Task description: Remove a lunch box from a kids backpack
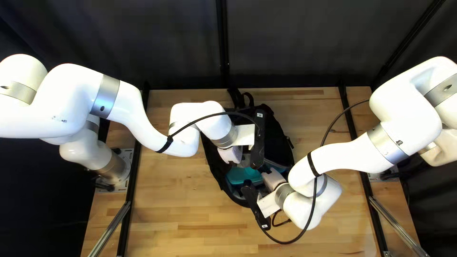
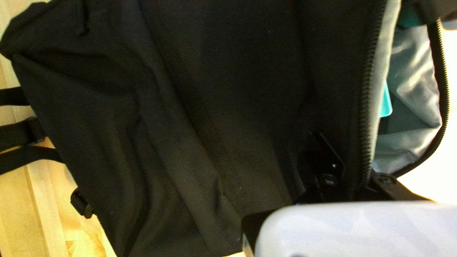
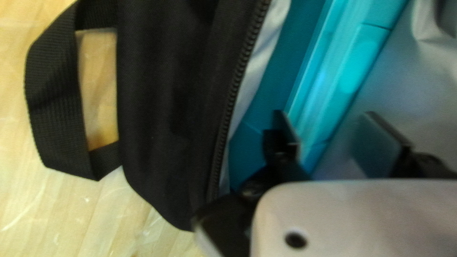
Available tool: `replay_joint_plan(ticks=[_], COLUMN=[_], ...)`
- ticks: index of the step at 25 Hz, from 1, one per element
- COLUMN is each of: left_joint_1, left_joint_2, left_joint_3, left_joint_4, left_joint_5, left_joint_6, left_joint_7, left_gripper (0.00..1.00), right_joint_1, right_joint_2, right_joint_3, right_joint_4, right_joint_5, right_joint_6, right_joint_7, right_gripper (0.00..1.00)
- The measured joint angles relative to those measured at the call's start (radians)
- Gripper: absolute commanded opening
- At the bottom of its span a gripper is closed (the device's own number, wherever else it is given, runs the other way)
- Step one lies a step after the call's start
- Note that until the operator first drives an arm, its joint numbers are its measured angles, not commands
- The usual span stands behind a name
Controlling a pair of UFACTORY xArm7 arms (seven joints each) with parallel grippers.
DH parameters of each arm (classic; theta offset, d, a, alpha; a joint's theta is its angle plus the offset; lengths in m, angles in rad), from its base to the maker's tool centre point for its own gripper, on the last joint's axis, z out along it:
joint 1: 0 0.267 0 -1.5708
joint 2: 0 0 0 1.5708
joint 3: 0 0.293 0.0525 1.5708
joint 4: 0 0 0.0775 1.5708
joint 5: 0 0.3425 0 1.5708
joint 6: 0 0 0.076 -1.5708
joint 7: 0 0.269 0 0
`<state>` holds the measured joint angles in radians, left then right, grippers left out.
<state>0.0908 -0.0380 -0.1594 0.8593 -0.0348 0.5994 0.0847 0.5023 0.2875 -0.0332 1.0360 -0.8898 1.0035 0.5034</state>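
Observation:
The black backpack [image 1: 276, 143] lies on the table with its opening toward the near edge, the teal lunch box [image 1: 243, 176] inside it. Over the opening are my left gripper [image 1: 230, 155] and my right gripper [image 1: 273, 178]. In the left wrist view my left gripper [image 2: 354, 166] pinches the zippered rim [image 2: 369, 104] of the backpack, one finger outside, the other mostly hidden behind it. Seen from the right wrist, my right gripper [image 3: 335, 131] stands open inside the opening, one finger against or over the lunch box [image 3: 350, 71], the other by the grey lining [image 3: 404, 90].
A black strap loop [image 3: 57, 104] sticks out from the backpack beside my right gripper. More straps [image 2: 21, 135] trail onto the wooden table [image 1: 171, 204]. Both forearms reach in from the sides, each with a looping black cable [image 1: 312, 216].

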Motion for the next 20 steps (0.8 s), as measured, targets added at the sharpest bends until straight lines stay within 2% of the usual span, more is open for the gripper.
replay_joint_plan(ticks=[20], left_joint_1=[-0.001], left_joint_2=[0.015], left_joint_3=[-0.001], left_joint_4=[0.029], left_joint_5=[0.007], left_joint_6=[0.017], left_joint_7=[0.004], left_gripper=[0.00], right_joint_1=[0.017], right_joint_2=[-0.084], right_joint_3=[0.028], right_joint_4=[0.063], right_joint_5=[0.064], right_joint_6=[0.122], right_joint_7=[-0.169], right_gripper=[0.00])
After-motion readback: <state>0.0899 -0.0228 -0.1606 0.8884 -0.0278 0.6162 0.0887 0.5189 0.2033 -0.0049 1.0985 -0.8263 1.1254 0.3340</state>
